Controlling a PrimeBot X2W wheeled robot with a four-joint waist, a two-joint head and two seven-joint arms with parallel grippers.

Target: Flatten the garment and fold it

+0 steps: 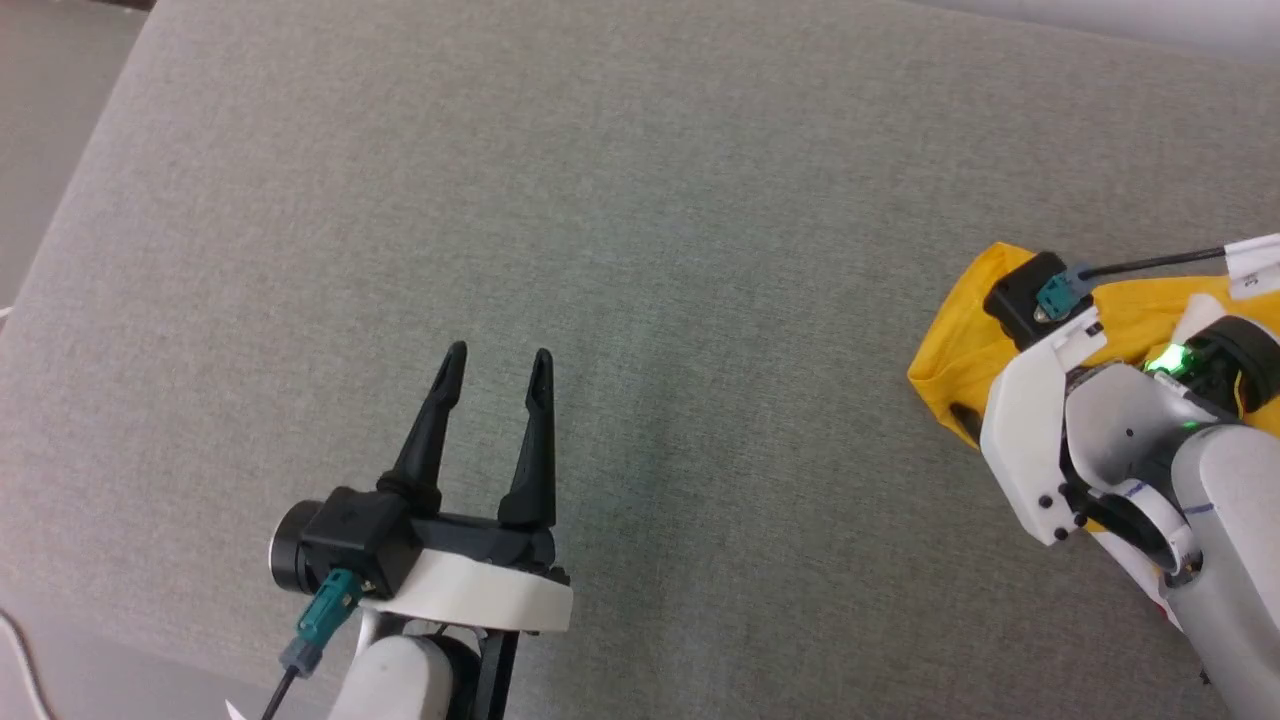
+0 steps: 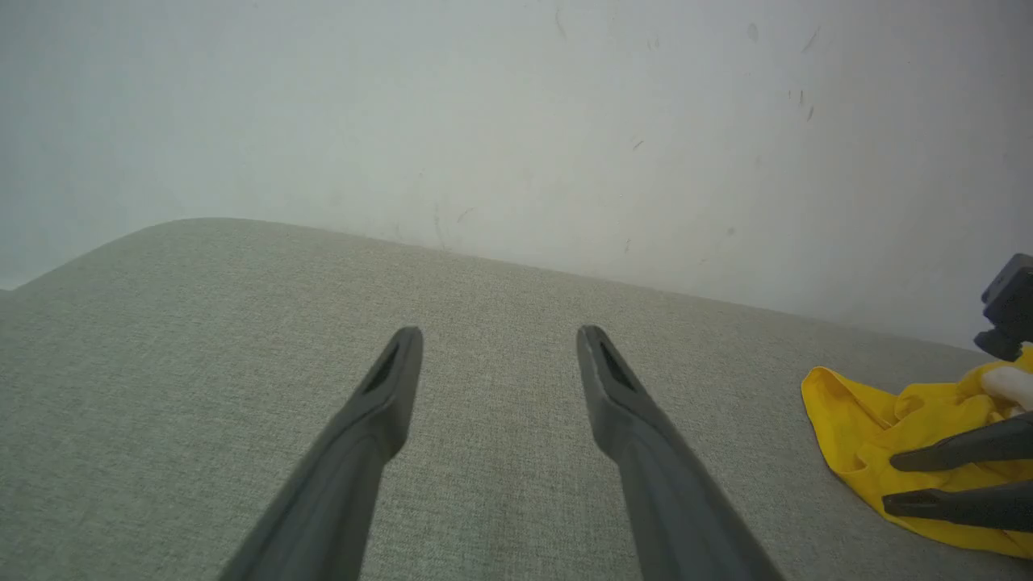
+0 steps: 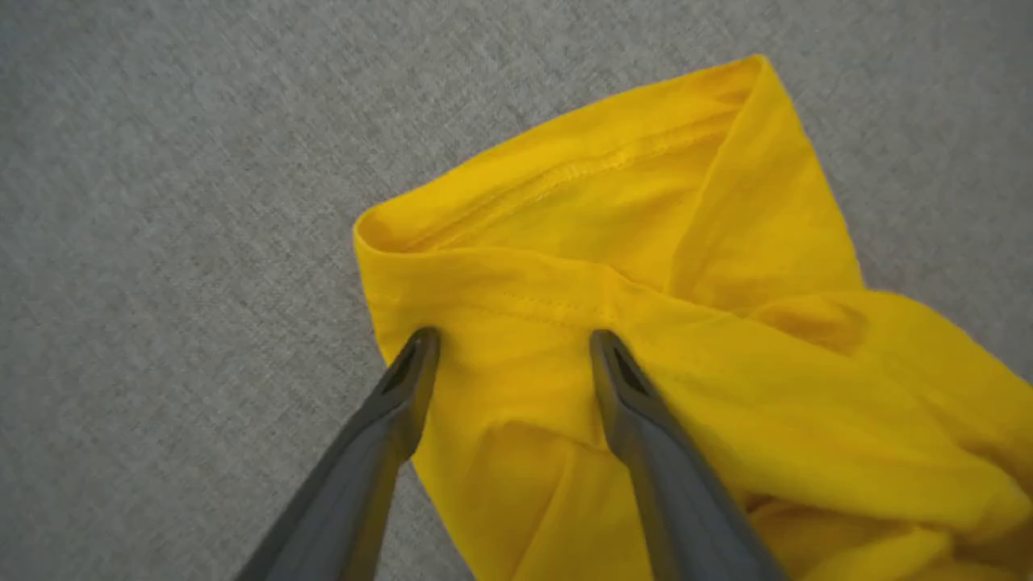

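The garment [image 1: 950, 345] is a crumpled bright yellow heap at the right edge of the grey cloth-covered surface, partly hidden under my right arm. My right gripper [image 3: 512, 337] hangs open over a hemmed fold of the garment [image 3: 646, 202], one finger near the fold's left edge and the other over the fabric; whether they touch it I cannot tell. From the left wrist view, the right gripper [image 2: 892, 482] shows its two dark fingers spread over the garment [image 2: 855, 420]. My left gripper [image 1: 498, 353] is open and empty, far to the left of the garment, and in its own view the left gripper [image 2: 498, 335] has only bare surface ahead.
The grey surface [image 1: 640, 200] stretches wide between the two grippers. Its left edge [image 1: 60, 220] slants down from the top left to about halfway down the picture's left side, with pale floor beyond. A white wall [image 2: 516, 121] rises behind the far edge.
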